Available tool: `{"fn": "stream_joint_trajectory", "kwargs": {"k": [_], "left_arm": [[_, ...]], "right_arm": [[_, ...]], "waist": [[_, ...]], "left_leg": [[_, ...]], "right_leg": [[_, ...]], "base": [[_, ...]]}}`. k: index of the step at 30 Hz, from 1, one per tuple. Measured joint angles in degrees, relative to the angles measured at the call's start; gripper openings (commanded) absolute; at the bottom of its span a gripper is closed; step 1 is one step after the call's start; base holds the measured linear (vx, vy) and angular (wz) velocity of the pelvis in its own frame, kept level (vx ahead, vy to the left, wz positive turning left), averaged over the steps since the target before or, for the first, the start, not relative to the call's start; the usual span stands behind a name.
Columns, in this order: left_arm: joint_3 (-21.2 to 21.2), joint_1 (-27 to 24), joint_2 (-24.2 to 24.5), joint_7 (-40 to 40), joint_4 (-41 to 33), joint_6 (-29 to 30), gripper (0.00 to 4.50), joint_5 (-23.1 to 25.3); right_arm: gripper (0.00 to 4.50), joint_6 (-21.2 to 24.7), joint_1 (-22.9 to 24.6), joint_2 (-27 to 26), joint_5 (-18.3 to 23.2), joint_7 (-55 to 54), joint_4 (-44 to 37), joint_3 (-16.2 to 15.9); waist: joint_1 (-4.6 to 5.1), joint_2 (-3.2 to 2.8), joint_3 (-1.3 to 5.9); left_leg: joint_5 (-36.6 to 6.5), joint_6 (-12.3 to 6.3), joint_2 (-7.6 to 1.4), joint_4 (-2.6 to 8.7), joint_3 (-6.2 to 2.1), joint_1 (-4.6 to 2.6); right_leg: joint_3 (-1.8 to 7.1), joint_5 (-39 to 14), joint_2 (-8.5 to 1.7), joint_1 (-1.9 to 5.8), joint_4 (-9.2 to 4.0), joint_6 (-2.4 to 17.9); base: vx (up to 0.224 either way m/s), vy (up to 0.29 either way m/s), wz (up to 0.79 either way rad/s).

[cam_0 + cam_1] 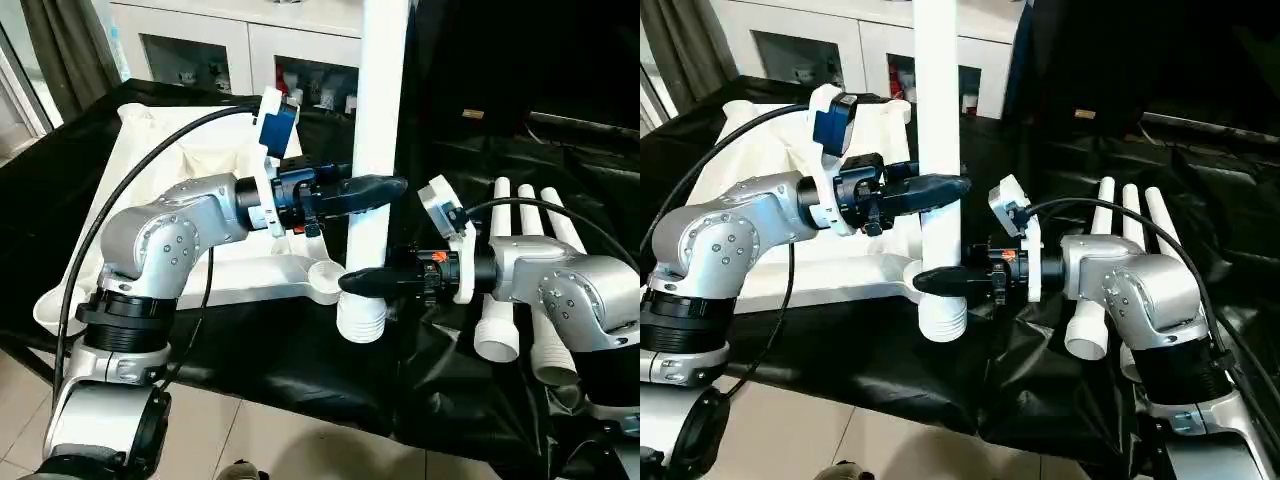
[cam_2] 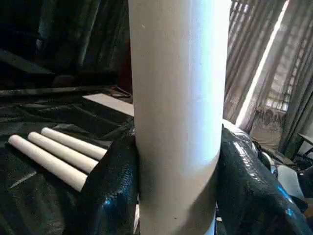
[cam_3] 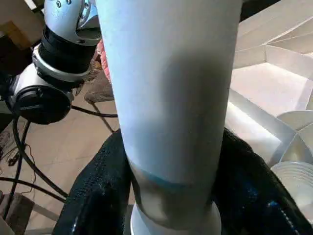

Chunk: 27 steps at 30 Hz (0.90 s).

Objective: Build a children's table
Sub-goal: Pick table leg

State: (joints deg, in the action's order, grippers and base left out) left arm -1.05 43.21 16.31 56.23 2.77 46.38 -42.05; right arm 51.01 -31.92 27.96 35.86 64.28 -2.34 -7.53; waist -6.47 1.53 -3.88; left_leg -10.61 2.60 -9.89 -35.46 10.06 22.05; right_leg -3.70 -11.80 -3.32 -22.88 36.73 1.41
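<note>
One white leg [image 1: 378,120] stands upright in the middle of the frame, and both grippers hold it. The left gripper [image 1: 372,190] comes from the left side and its black fingers [image 2: 110,181] are closed around the tube at middle height. The right gripper [image 1: 365,281] comes from the right side and grips the same leg lower, just above the ribbed threaded end [image 1: 361,323]. In the right wrist view the black fingers [image 3: 93,196] press on both sides of the tube.

The threaded end of the leg is just beside a round corner socket [image 1: 326,275] of the table top [image 1: 150,190], at the lower centre of the frame. I cannot tell if it touches the socket or the black cloth [image 1: 300,370] that covers the surface. The table top lies upside down in the upper left of the frame, with its ribbed underside up.

Three more legs [image 1: 525,270] lie side by side on the black cloth at the right of the frame, partly behind the right forearm.

A white cabinet [image 1: 240,50] with glass doors stands at the top of the frame, behind the surface. No brand, label or readable writing can be seen on the table parts.
</note>
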Motion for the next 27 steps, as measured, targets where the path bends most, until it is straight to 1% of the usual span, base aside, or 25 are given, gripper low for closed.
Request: {"fn": "stream_joint_trajectory", "kwargs": {"k": [1, 2, 3, 6, 11, 27], "left_arm": [[0.0, 0.0, 0.0, 0.0, 0.0, 0.0, 1.84, 0.0], [0.0, 0.0, 0.0, 0.0, 0.0, 0.0, 1.84, 0.0], [0.0, 0.0, 0.0, 0.2, 0.0, 0.0, 1.84, 0.0], [-0.3, 0.0, -0.3, 0.5, -0.1, 0.0, 1.84, 0.0], [-1.1, 0.0, -0.2, 1.2, -0.1, 0.0, 1.84, 0.0], [-1.6, 0.0, 0.5, 2.9, 0.0, -0.3, 1.84, 0.2]], "right_arm": [[1.93, -0.1, 0.0, -0.1, 0.0, 0.0, 0.0, 0.0], [2.49, -0.1, 0.1, -0.2, 0.0, -0.1, 0.0, 0.0], [2.63, -0.1, 0.1, -0.3, 0.0, -0.1, 0.0, 0.0], [2.73, -0.1, 0.1, -1.0, 0.0, -0.3, 0.0, -0.5], [2.75, -0.1, 0.1, -1.2, 0.0, -0.4, 0.0, -0.8], [2.75, 0.0, 0.2, -0.4, 0.5, -0.1, -0.3, -0.8]], "waist": [[0.00, 0.00, 0.00], [0.01, -0.01, 0.00], [0.01, -0.01, 0.00], [0.01, -0.01, 0.00], [0.01, -0.01, 0.00], [0.01, -0.01, 0.01]], "left_leg": [[0.0, 0.00, 0.00, 0.00, 0.00, 0.00], [0.0, 0.00, 0.00, 0.00, 0.00, 0.00], [0.0, 0.00, 0.00, 0.00, 0.00, 0.00], [0.0, 0.00, 0.00, 0.00, 0.00, 0.00], [0.0, 0.01, 0.00, 0.00, 0.00, 0.00], [0.0, 0.01, 0.00, 0.00, 0.00, -0.01]], "right_leg": [[0.00, 0.0, 0.00, 0.00, 0.00, 0.0], [0.00, 0.0, 0.00, 0.00, 0.00, 0.0], [0.00, 0.0, 0.00, 0.00, 0.00, 0.0], [0.00, 0.0, 0.00, 0.00, 0.01, 0.0], [0.00, 0.0, 0.00, 0.00, 0.02, 0.0], [0.00, 0.0, 0.00, 0.00, 0.04, 0.0]], "base": [[0.000, 0.000, 0.00], [0.000, 0.000, 0.00], [0.000, 0.000, 0.00], [0.000, 0.000, 0.00], [0.000, 0.000, 0.00], [0.000, 0.000, 0.00]]}}
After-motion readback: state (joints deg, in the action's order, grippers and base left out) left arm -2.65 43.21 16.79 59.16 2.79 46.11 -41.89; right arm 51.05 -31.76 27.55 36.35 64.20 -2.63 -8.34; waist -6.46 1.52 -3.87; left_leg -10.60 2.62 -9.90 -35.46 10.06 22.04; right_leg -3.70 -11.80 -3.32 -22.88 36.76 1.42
